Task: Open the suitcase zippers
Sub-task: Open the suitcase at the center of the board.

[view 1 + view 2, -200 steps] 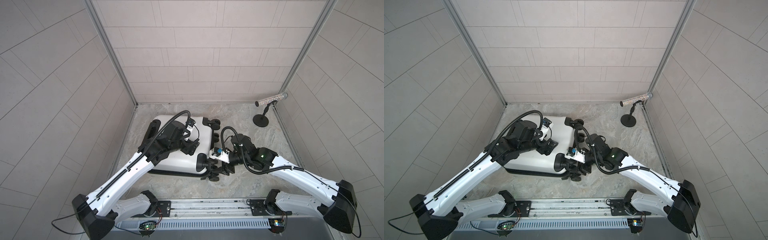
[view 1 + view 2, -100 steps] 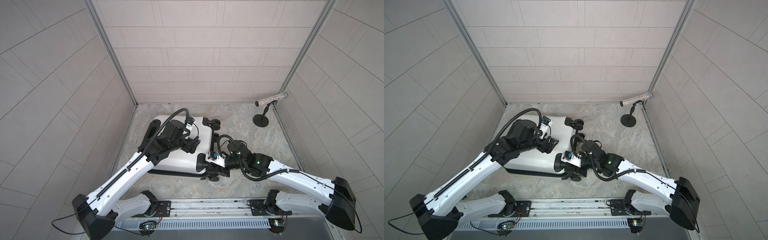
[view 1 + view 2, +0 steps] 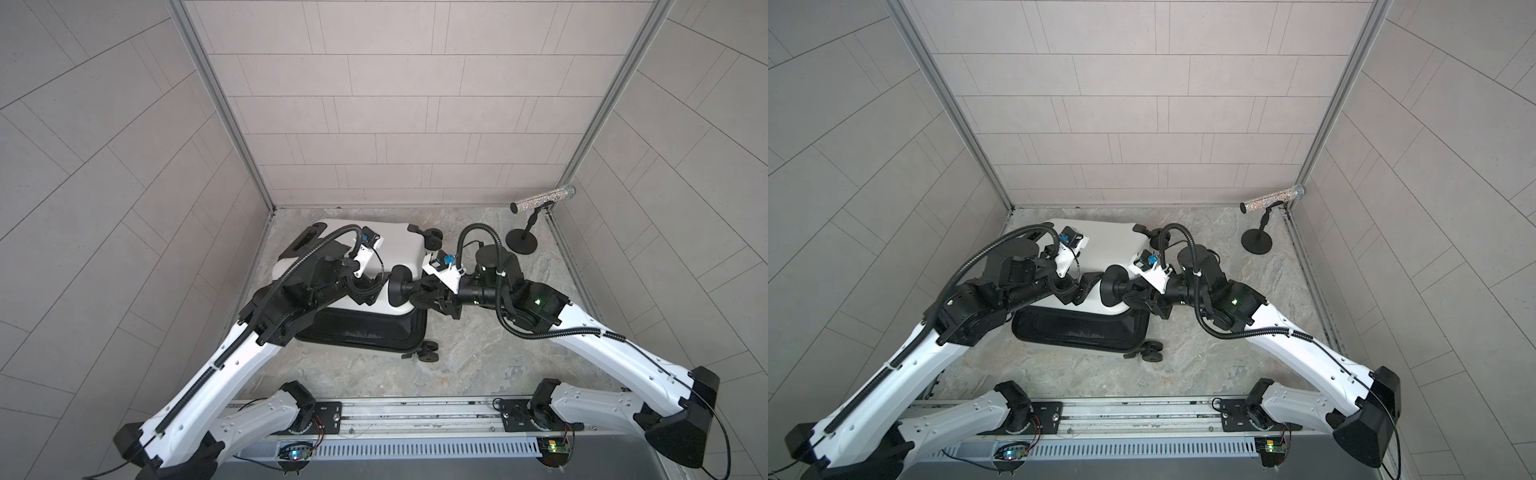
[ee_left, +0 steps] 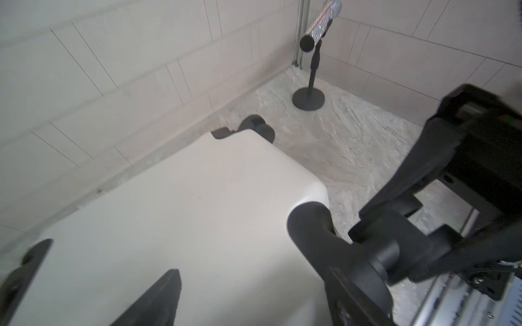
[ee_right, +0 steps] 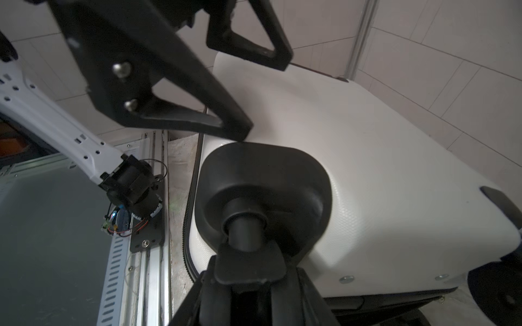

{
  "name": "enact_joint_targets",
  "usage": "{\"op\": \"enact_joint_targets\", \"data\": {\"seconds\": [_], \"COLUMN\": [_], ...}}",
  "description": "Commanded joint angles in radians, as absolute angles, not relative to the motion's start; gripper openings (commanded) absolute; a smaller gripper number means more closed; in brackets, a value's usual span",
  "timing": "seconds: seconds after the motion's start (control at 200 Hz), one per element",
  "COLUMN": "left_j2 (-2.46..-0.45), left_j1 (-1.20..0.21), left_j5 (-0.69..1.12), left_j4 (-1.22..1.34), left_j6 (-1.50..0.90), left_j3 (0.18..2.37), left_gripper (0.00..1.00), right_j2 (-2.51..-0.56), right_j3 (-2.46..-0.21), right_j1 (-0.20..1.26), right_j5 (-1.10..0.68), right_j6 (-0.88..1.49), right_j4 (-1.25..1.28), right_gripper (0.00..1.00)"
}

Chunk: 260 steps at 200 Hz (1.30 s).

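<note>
Right wrist view: pinching the corner wheel [image 5: 247,225] tight w/ the right gripper [image 5: 248,271], clamped on the black stem. Looks like holding the white top half of the suitcase [image 3: 399,245] up a bit by that wheel, w/ the bottom half flat on the floor [image 3: 478,353], nearer my base. Can see black lining [image 3: 357,328] under the raised half in both top views. Can see the zippers [image 5: 188,197] as a toothed black track along the shell edge, prob. parted on the near side; no pulls in sight

Doing this step well: pinch firm, lift slow & straight, no twisting the wheel. Look for any zip left shut round the far side before pulling more. Use the left gripper [image 4: 113,255] to steady the top half if needed

Pose: reaching in low from the right w/ the right arm, wrist about level, pointed at the case corner. Reaching over the white top half w/ the left arm, gripper spread wide, holding nothing, one fingertip [image 5: 234,124] just beside the wheel's black base; touching or not, can't tell
</note>
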<state>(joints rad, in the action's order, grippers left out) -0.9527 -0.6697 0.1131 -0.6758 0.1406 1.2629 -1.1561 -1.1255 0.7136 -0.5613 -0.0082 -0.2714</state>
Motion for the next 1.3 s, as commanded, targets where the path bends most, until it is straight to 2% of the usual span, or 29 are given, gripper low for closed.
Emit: {"op": "enact_joint_targets", "data": {"seconds": [0.0, 0.225, 0.315, 0.43, 0.601, 0.906, 1.181, 1.296], "left_j2": [-0.91, -0.847, -0.858, -0.902, -0.951, -0.942, -1.041, -1.071], "left_j1": [-0.667, -0.667, -0.667, -0.667, -0.667, -0.667, -0.669, -0.67], "left_j5": [0.182, 0.371, 0.385, 0.338, 0.302, 0.346, 0.356, 0.37], "left_j4": [-0.763, -0.885, -0.971, -1.02, -0.958, -0.738, -0.774, -0.774], "left_j6": [0.322, 0.651, 0.816, 0.914, 0.977, 0.973, 1.052, 1.075], "left_j3": [1.254, 1.16, 1.113, 1.08, 1.049, 1.002, 1.018, 1.015], "left_gripper": [0.84, 0.8, 0.75, 0.74, 0.73, 0.74, 0.72, 0.66], "right_j2": [-1.199, -1.303, -1.315, -1.313, -1.31, -1.31, -1.306, -1.304], "right_j3": [-1.256, -1.375, -1.392, -1.402, -1.404, -1.417, -1.423, -1.425], "right_j1": [0.618, 0.54, 0.524, 0.515, 0.512, 0.511, 0.512, 0.512], "right_j5": [-0.431, -0.511, -0.53, -0.549, -0.582, -0.616, -0.632, -0.641], "right_j6": [0.153, 0.143, 0.125, 0.109, 0.113, 0.13, 0.146, 0.153], "right_j4": [-0.106, -0.094, -0.094, -0.102, -0.101, -0.1, -0.091, -0.085], "right_gripper": [0.0, 0.0, 0.0, 0.0, 0.0, 0.0, 0.0, 0.0]}}
